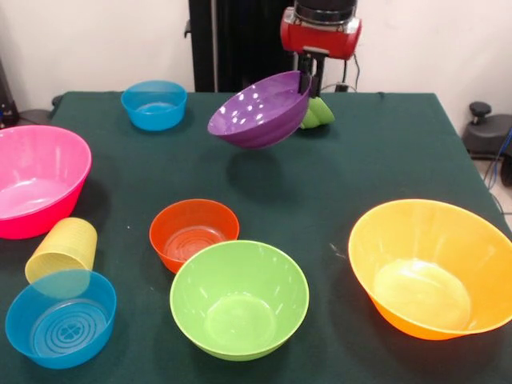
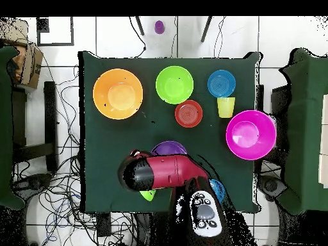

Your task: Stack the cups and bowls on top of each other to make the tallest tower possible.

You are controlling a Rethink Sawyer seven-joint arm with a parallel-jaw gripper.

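My gripper [image 1: 304, 82] is shut on the rim of the purple bowl [image 1: 260, 110] and holds it tilted in the air above the table's far middle. In the overhead view the purple bowl [image 2: 168, 148] shows partly under the arm. A small lime green bowl [image 1: 318, 114] lies tipped behind it. The yellow cup [image 1: 62, 251] lies by the near blue bowl [image 1: 62, 320]. The red-orange bowl [image 1: 194, 232], the bigger lime green bowl [image 1: 239, 299], the orange bowl [image 1: 432, 268], a pink bowl [image 1: 36, 181] and the far blue bowl [image 1: 154, 105] stand apart, none nested.
The green table cloth [image 1: 384, 160] ends close to the pink bowl on the left and the orange bowl on the right. The arm [image 2: 165, 173] covers the robot's side of the table in the overhead view.
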